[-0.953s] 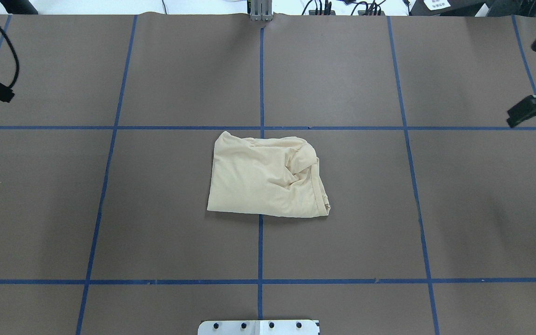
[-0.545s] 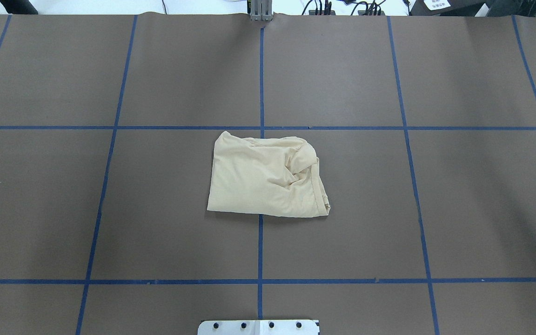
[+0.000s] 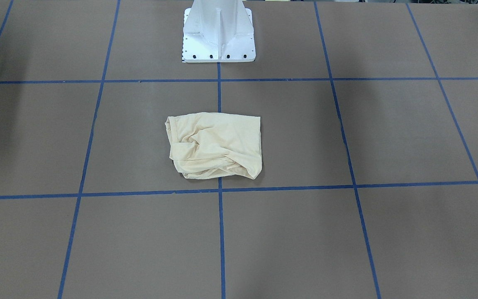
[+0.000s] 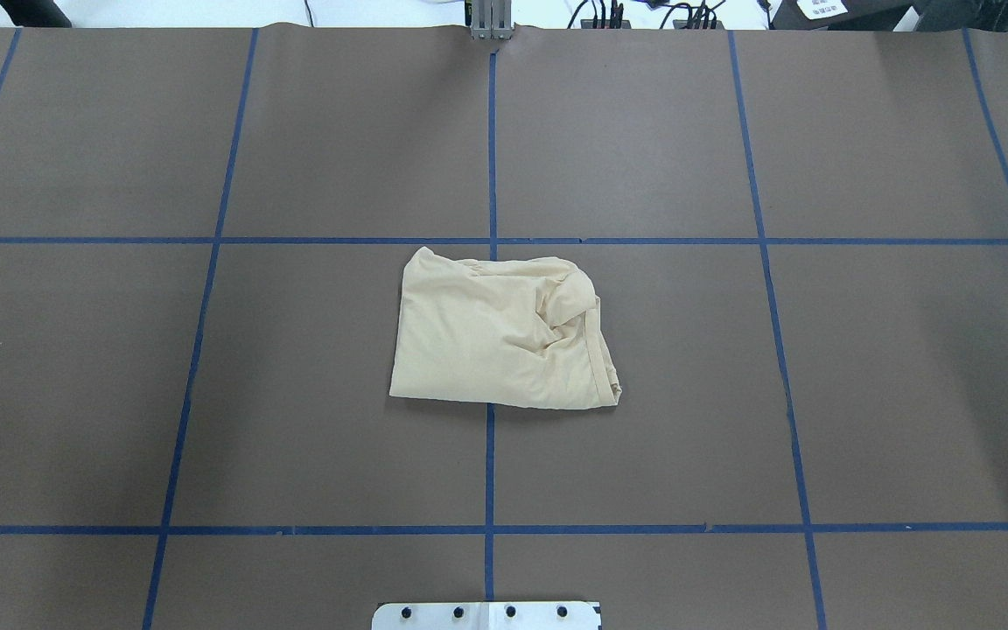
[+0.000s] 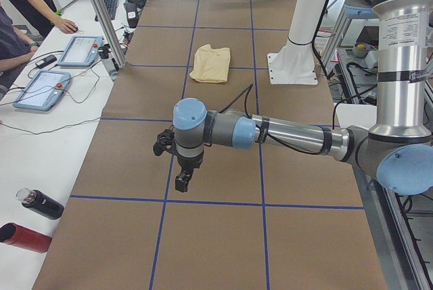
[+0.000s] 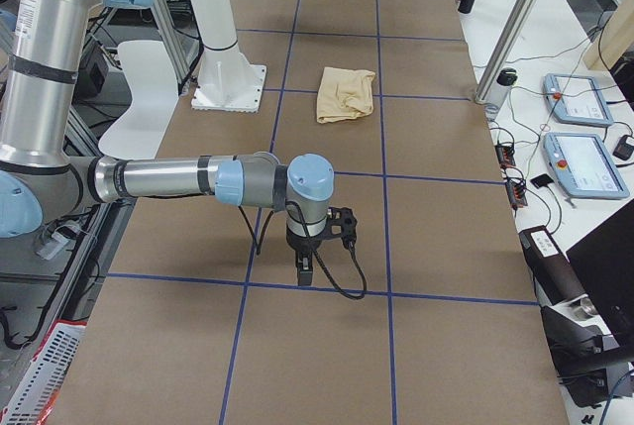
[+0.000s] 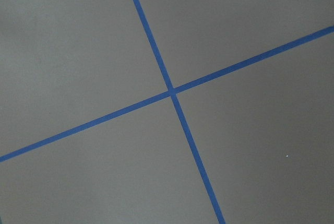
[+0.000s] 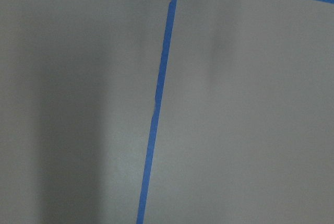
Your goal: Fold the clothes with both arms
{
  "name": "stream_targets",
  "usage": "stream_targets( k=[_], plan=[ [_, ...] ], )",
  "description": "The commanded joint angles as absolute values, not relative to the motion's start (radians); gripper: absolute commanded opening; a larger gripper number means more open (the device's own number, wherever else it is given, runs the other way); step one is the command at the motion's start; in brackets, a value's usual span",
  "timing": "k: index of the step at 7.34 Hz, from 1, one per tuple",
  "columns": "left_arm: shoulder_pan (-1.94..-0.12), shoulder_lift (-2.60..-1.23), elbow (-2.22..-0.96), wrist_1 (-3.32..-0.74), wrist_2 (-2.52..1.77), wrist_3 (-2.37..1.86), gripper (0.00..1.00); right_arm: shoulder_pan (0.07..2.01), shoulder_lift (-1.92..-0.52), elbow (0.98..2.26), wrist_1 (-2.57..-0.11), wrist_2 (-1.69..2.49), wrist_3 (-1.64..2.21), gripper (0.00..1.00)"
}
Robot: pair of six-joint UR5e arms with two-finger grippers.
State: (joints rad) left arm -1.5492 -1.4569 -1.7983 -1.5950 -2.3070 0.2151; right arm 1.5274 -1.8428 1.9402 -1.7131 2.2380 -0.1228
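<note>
Folded T-shirt (image 4: 486, 337) lies at centre of table (image 4: 731, 394), ahead of pedestal base (image 4: 486, 615), long side running left-right. Your left gripper (image 5: 181, 183) and right gripper (image 6: 305, 271) hang over opposite table ends, well apart from it (neither clearly nearer). You cannot tell how jaws stand.

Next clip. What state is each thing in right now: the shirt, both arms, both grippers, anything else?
shirt: folded into a rumpled bundle, lying on the table, nothing touching it.
left arm: stretched out low, away from the shirt.
left gripper: pointing down, holding no cloth; open or shut cannot be told.
right arm: stretched out low, away from the shirt.
right gripper: pointing down, holding no cloth; open or shut cannot be told.
black bottle: standing upright.
</note>
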Motion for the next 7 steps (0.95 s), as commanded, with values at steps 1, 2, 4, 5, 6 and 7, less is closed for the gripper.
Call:
stream_targets(
  k=[1,2,4,5,6,7],
  plan=[
    [-1.563,-1.385,-1.796,-1.677,-2.384,0.212,1.0,1.528,-1.825,1.939,-1.675,2.241,-0.091,1.0],
    [-1.562,-1.388,-1.786,-1.675,-2.388,0.207,1.0,1.528,-1.827,1.94,-1.672,2.247,-0.089,1.0],
    [-1.58,-1.391,-1.776,-1.672,-2.382,0.2,1.0,1.528,-1.827,1.941,-1.671,2.267,-0.091,1.0],
    [-1.582,-1.396,-1.793,-1.664,-2.375,0.196,1.0,1.529,-1.827,1.947,-1.669,2.267,-0.091,1.0],
    [-1.578,-1.397,-1.777,-1.664,-2.337,0.198,1.0,1.529,-1.827,1.947,-1.669,2.267,-0.089,1.0],
    [-1.578,-1.402,-1.793,-1.666,-2.318,0.199,1.0,1.528,-1.827,1.948,-1.669,2.267,-0.09,1.0]
  ],
)
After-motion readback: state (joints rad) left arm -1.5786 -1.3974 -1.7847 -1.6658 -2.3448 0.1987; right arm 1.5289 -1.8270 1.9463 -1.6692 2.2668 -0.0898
